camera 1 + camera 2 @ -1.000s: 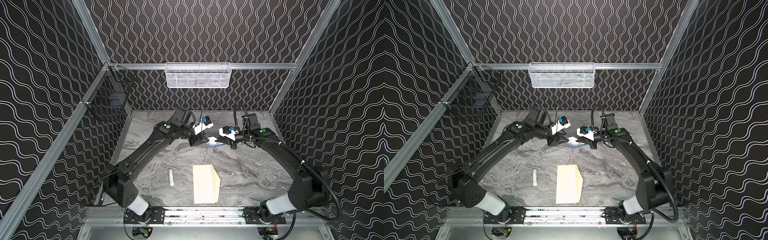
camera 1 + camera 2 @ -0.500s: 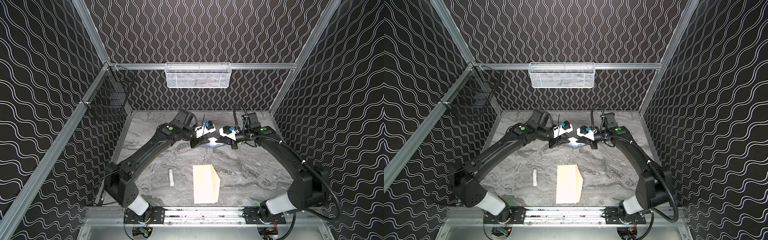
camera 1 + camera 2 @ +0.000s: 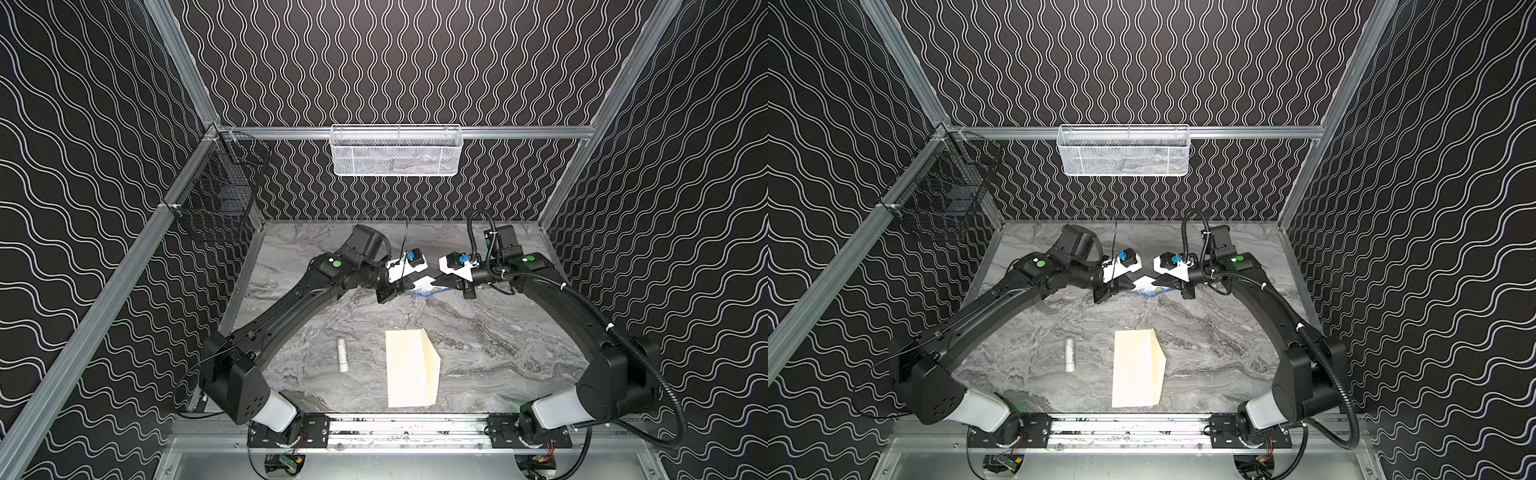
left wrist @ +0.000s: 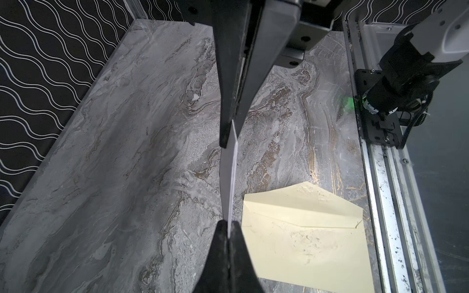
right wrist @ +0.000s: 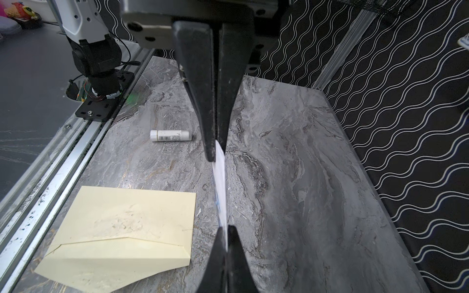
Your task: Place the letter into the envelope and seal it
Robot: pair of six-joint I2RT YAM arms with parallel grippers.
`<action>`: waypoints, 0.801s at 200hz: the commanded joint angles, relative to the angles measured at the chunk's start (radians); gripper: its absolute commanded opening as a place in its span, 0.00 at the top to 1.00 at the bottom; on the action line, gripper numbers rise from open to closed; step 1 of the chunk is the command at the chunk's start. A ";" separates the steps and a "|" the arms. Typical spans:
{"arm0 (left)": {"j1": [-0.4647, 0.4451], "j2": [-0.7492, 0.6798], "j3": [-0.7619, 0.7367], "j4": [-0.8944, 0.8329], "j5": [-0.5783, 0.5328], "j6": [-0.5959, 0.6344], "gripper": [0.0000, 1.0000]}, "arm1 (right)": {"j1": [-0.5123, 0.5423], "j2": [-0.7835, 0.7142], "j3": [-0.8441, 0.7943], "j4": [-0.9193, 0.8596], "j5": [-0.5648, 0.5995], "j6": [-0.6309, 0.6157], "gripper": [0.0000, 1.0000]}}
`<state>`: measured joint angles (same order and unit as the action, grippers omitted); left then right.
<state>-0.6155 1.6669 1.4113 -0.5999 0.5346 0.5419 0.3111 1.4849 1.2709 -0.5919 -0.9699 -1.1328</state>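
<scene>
Left wrist view: we see the left tool [image 4: 229, 137] and right tool [image 4: 228, 225] both pinched shut on the letter [image 4: 228, 177] (held edge-on, midair); the envelope [image 4: 304, 241] lies flat on the table [image 4: 114, 177], flap open.

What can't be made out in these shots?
- Blue-bordered white paper letter: edge-on in both wrist views; too small between black fingers in both top views.
- Small white cylinder: label too small, right wrist view.
- Cream paper envelope: corner cut by left wrist view's edge.
- White mesh basket: contents unclear through mesh, both top views.
</scene>
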 commanded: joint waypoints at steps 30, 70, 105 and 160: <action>0.001 -0.016 -0.033 0.068 0.045 -0.087 1.00 | 0.043 -0.044 -0.032 0.106 -0.025 0.033 0.65; 0.000 -0.021 -0.049 0.070 0.050 -0.093 1.00 | 0.084 -0.045 0.003 0.116 -0.018 0.033 0.74; 0.000 -0.032 -0.061 0.080 0.044 -0.091 1.00 | 0.098 -0.037 0.015 0.095 -0.007 0.028 0.98; 0.000 -0.044 -0.061 0.079 0.051 -0.090 1.00 | 0.100 -0.037 0.012 0.089 0.014 0.030 1.00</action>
<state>-0.6151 1.6306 1.3476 -0.5621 0.5659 0.4660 0.4103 1.4460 1.2762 -0.4953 -0.9684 -1.0939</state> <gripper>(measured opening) 0.048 0.057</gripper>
